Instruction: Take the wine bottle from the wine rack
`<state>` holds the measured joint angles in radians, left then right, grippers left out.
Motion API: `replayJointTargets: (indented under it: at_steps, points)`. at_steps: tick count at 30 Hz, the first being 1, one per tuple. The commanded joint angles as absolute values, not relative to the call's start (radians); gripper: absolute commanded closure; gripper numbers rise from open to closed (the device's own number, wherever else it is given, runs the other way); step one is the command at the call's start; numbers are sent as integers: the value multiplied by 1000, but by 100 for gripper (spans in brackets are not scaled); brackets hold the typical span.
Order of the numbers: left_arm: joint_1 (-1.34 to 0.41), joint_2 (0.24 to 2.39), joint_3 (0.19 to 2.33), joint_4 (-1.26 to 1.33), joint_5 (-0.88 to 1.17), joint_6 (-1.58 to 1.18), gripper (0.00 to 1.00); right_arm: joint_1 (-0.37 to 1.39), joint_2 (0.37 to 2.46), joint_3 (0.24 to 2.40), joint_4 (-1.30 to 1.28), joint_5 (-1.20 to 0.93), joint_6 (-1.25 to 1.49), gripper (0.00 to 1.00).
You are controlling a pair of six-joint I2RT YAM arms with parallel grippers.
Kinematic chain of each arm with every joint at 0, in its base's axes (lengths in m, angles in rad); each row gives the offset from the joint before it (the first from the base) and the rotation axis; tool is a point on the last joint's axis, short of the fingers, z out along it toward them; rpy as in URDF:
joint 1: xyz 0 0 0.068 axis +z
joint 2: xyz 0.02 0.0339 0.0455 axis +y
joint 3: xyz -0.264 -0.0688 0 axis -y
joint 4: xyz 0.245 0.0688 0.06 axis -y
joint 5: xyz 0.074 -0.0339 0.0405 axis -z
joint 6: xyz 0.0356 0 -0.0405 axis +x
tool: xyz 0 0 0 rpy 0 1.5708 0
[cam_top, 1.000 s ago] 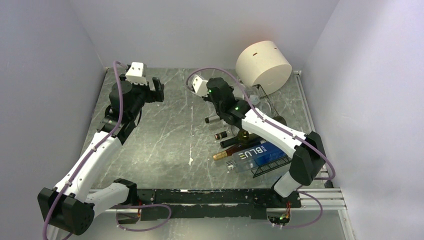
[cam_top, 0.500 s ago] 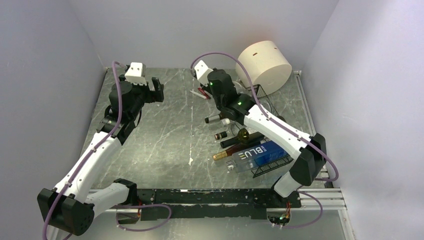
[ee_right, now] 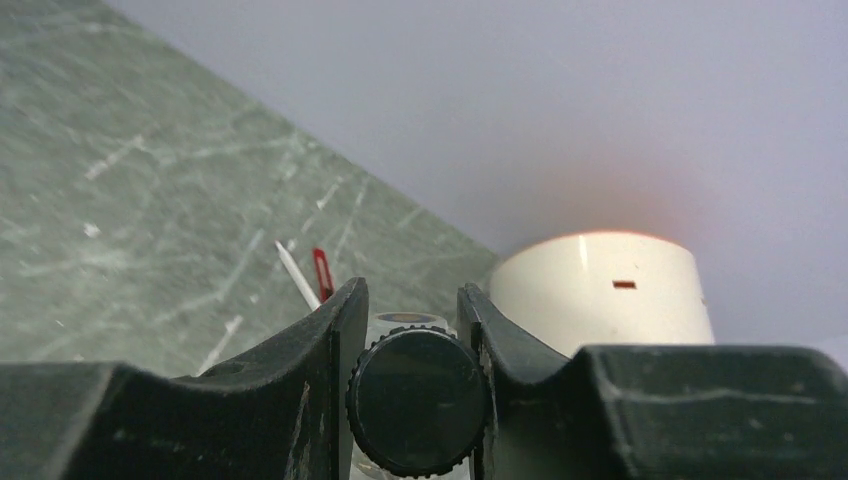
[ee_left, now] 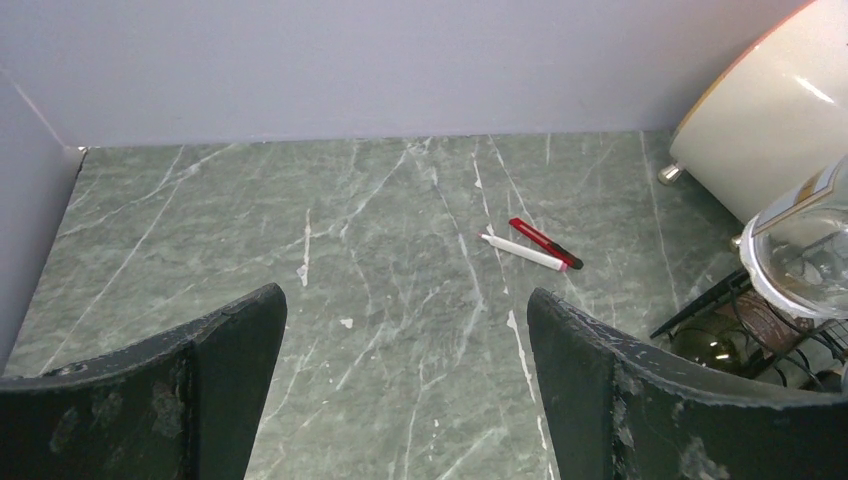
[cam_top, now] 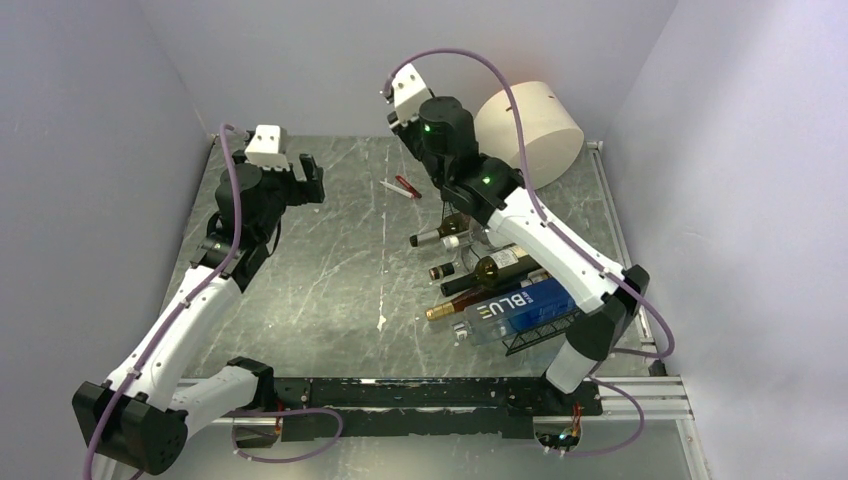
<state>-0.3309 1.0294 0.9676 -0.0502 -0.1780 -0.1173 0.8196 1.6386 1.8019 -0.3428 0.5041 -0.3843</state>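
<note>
Bottle (ee_left: 800,262) and pincer line up one above the other, and the coming move depends on that. The right pincer (ee_right: 410,300) is clamped tight on the bottle's neck, with the round black cap (ee_right: 418,400) showing between its two fingers. The bottle is clear glass. It hangs down from that pincer with its cap end up and its round bottom end low, so its long side runs almost straight up and down, leaning a little. Its bottom looks just above the black wires of the wine rack (cam_top: 545,335), at the far end of the rack, but the pictures do not show whether it touches them. Other bottles lie flat in the rack with their necks pointing left. The big cream drum (cam_top: 530,120) sits just behind. The left pincer (ee_left: 400,300) is wide apart, holds nothing, and floats well off to the left over the bare green table (cam_top: 330,260). So the right arm is the one to do the job. It probably needs to go higher first, then move left, away from the rack and past the two pens (ee_left: 530,245).
</note>
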Motion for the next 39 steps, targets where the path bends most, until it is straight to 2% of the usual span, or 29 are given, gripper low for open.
replayJointTargets:
  at_steps: [1,9,14,21,31,39]
  points:
    - [-336,1002,997,-53,-250,-128,6,824,1686,1926,-208,441,-323,100]
    - [-331,947,1008,-84,-316,-205,6,824,1861,1998,-88,368,-135,100]
    - [-268,931,995,-86,-366,-234,6,822,1987,2091,-55,334,-42,100]
    - [-267,928,997,-75,-289,-218,6,821,2108,2174,-25,342,22,100]
    - [-265,944,995,-48,-145,-226,6,813,2163,2156,-2,495,91,100]
    - [-265,951,997,-42,-89,-232,6,792,2172,2074,95,445,52,100]
